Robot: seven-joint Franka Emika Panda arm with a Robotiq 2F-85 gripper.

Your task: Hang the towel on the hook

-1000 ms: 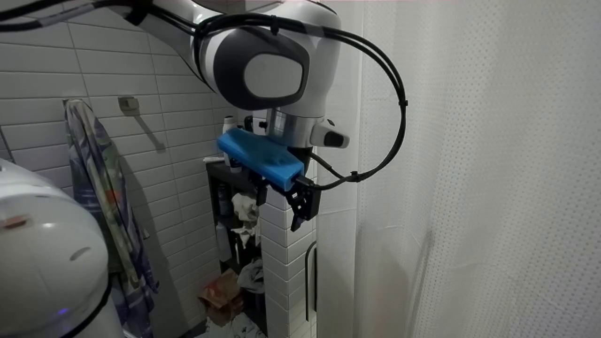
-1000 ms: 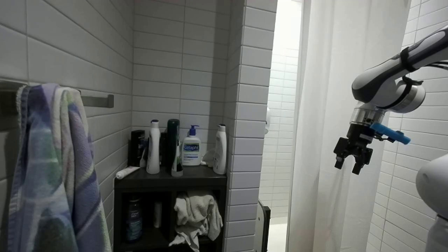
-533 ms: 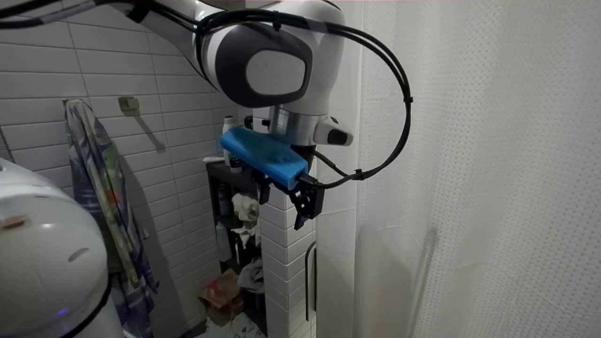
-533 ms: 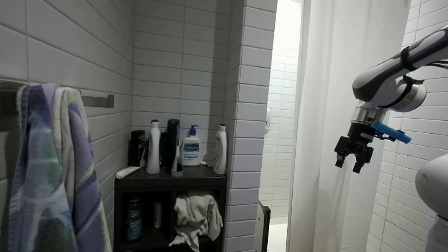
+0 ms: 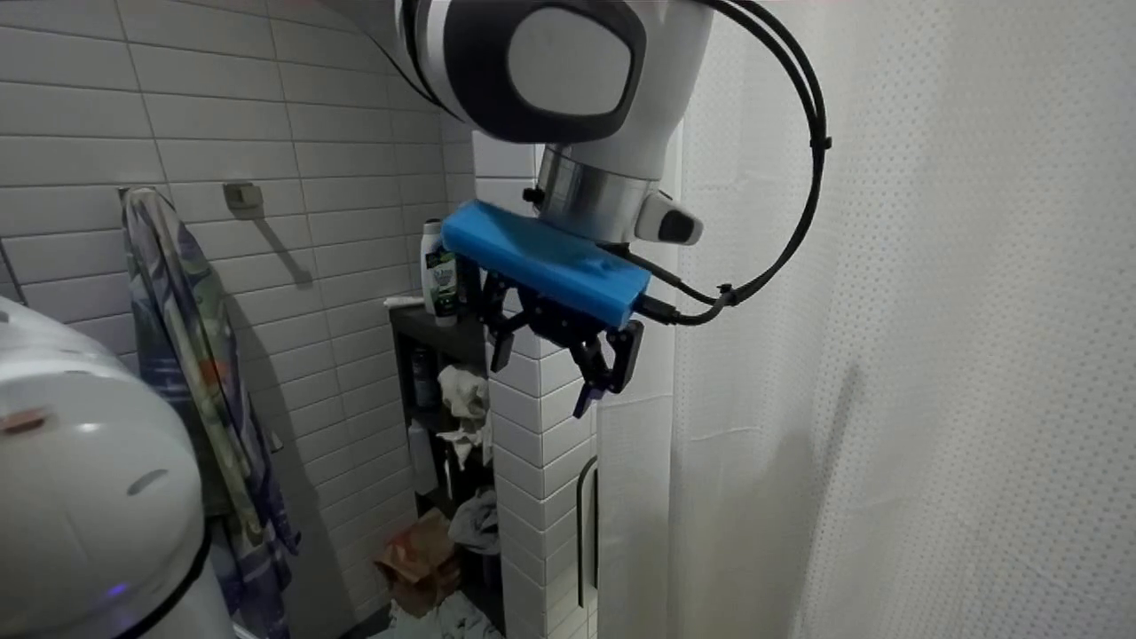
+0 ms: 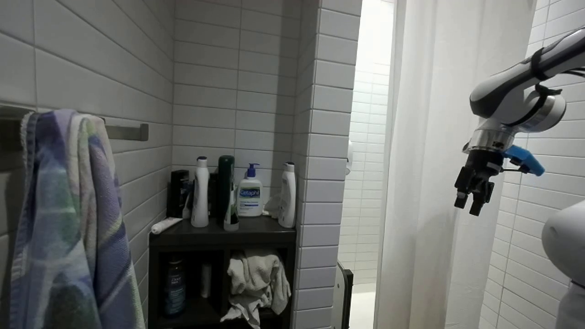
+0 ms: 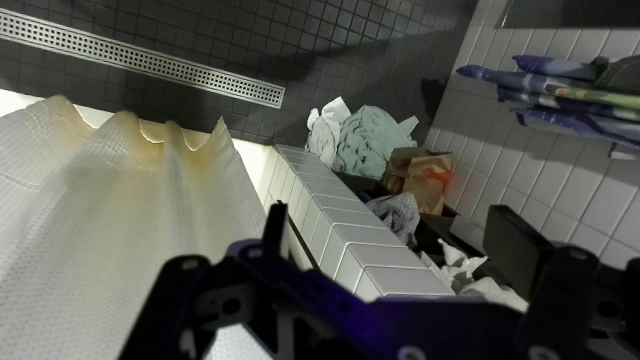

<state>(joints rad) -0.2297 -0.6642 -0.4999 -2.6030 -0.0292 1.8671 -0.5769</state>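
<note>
My gripper (image 5: 541, 380) is spread, nothing in it; towel (image 6: 68, 205) hangs long axis vertical over the rail (image 6: 129, 132), well apart, leftward in both exterior views: I'd reach that way.

Arm (image 5: 586, 80) up close in an exterior view; shelf (image 6: 265, 237) face-on, towel (image 6: 68, 219) near, in an exterior view. Both share all three. Wrist view: down at floor (image 7: 300, 50).

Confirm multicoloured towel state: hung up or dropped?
Hung up: in both exterior views the multicoloured towel hangs in long folds along the tiled wall, apart from the open gripper.
</note>
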